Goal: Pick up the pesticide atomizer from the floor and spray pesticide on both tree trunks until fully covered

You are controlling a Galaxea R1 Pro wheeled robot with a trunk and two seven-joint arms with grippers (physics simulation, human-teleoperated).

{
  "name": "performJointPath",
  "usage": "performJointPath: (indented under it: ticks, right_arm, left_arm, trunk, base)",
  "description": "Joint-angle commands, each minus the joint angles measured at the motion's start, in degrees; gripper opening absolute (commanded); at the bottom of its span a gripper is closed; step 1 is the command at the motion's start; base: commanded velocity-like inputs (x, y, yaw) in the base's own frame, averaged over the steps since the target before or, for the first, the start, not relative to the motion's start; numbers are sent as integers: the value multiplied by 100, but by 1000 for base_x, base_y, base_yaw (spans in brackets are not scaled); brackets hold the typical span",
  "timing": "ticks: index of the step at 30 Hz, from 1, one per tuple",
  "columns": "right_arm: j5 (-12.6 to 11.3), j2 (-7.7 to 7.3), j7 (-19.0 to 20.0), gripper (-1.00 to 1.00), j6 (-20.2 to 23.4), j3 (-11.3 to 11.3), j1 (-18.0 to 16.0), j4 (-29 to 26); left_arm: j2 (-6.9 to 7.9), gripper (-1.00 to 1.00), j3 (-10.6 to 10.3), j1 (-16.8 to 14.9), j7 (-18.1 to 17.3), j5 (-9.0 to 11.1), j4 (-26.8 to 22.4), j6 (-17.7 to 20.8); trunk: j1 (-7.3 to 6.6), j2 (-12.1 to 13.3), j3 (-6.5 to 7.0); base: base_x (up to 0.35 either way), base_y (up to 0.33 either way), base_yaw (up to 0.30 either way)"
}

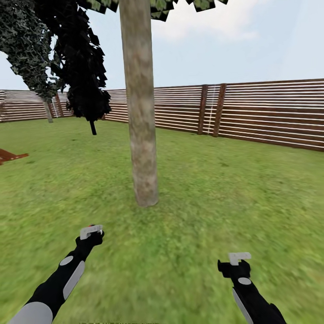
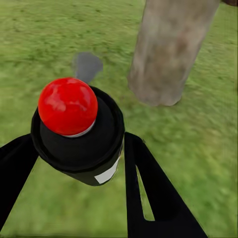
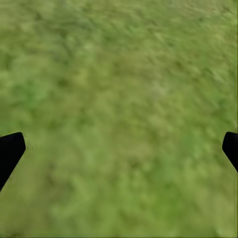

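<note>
Gripping pesticide atomizer (image 2: 79,131) in left tool (image 1: 91,231) | facing tree trunk (image 1: 140,103) | hovering right tool (image 1: 239,258), fingers apart, over grass (image 1: 189,216)

Both arms reach forward, low; left gripper (image 1: 92,231) clamps the sprayer (image 2: 79,131), right gripper (image 1: 239,258) spread wide, empty.

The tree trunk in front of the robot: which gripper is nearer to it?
Left. The left gripper, holding the sprayer, sits just short of the tree trunk; the right gripper hangs farther back and off to the side.
</note>
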Motion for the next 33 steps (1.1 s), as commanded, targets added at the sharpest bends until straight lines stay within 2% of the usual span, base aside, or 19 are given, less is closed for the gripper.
performJointPath:
  ticks: [1, 18, 24, 25, 26, 27, 28, 29, 31, 33]
  right_arm:
    - [21, -7, -41, 100, 50, 31, 0, -13]
    - [21, -7, -41, 100, 50, 30, 0, -15]
    - [36, -6, -41, 100, -4, 31, 0, -26]
    - [61, -7, -41, 100, -15, 37, 0, -26]
    - [65, -7, -22, 100, -18, 56, 0, -23]
    - [56, -4, 43, 100, -5, 99, 0, -25]
    - [53, -4, 408, 100, 25, 160, 0, -71]
    - [41, -5, 1093, 100, 45, 195, 0, -171]
    - [17, -6, 2435, 100, 78, 214, -41, -248]
    - [9, -11, 3727, 100, 269, 220, -250, -284]
  left_arm:
    - [6, -100, -25, -5, -8, 60, 7, -24]
    - [6, -100, -25, -3, -8, 60, 7, -25]
    - [6, -100, -36, 2, -21, 55, 7, -30]
    - [2, -100, -86, 4, -90, -30, 2, -33]
    - [4, -100, -234, 5, -212, -350, 0, -26]
    - [11, -100, -401, -5, -714, -1088, -7, 57]
    - [13, -100, -440, -11, -1272, -1673, -30, 288]
    - [17, -100, -459, -16, -1847, -2257, -48, 565]
    - [39, -100, -467, -26, -2567, -2949, -63, 797]
    - [113, -100, -474, -33, -3184, -3410, -246, 901]
  trunk:
    - [-1, -2, -11]
    - [-1, -2, -107]
    - [-1, -2, -116]
    - [-1, -2, -116]
    - [-1, -2, -116]
    - [-1, -2, -116]
    - [-1, -2, -116]
    - [-1, -2, -116]
    - [-1, -2, -116]
    - [-1, -2, -116]
  base:
    - [0, 0, 226]
    - [0, 0, 222]
    - [0, 0, 46]
    - [0, 0, 0]
    - [0, 0, 0]
    - [0, 0, 0]
    - [0, 0, 0]
    - [0, 0, 0]
    - [0, 0, 0]
    - [0, 0, 0]
